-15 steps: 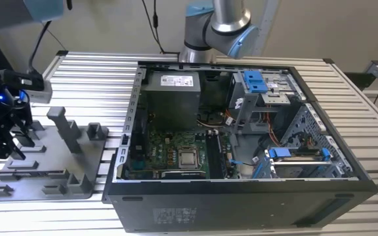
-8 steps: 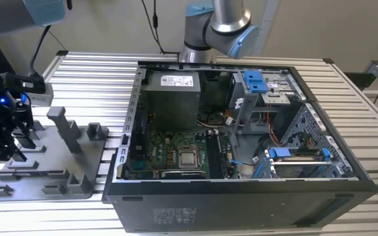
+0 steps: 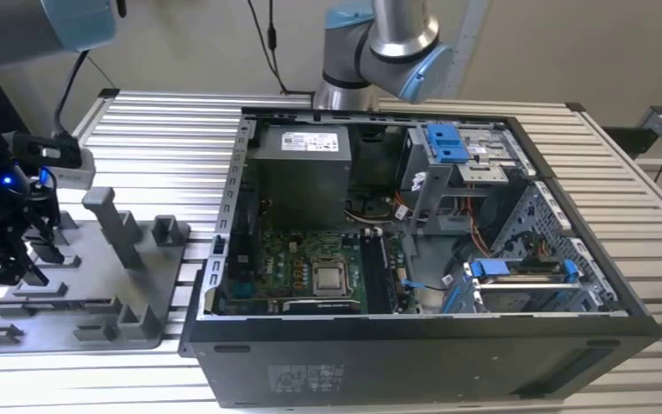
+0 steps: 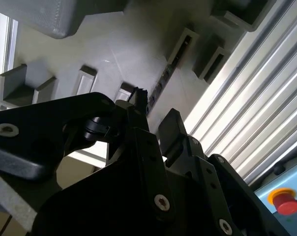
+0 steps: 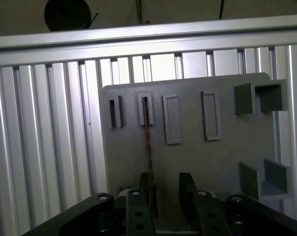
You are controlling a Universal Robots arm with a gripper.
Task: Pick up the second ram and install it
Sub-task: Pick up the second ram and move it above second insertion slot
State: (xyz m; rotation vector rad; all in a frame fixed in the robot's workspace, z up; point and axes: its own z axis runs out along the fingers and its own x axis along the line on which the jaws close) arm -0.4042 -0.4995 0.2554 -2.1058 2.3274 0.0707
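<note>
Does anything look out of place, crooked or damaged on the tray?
Nothing stands out. The ram stands on edge in a slot of the tray, and the open gripper is at one end of it.

No wording could be read anywhere in the scene. In the exterior view a white label point(image 3: 314, 140) sat on the power supply point(image 3: 302, 185) inside the open computer case point(image 3: 446, 366). A block of pale print point(image 3: 308, 377), possibly with small symbols, marked the case's near outer wall. Both were too small to make out.
</note>
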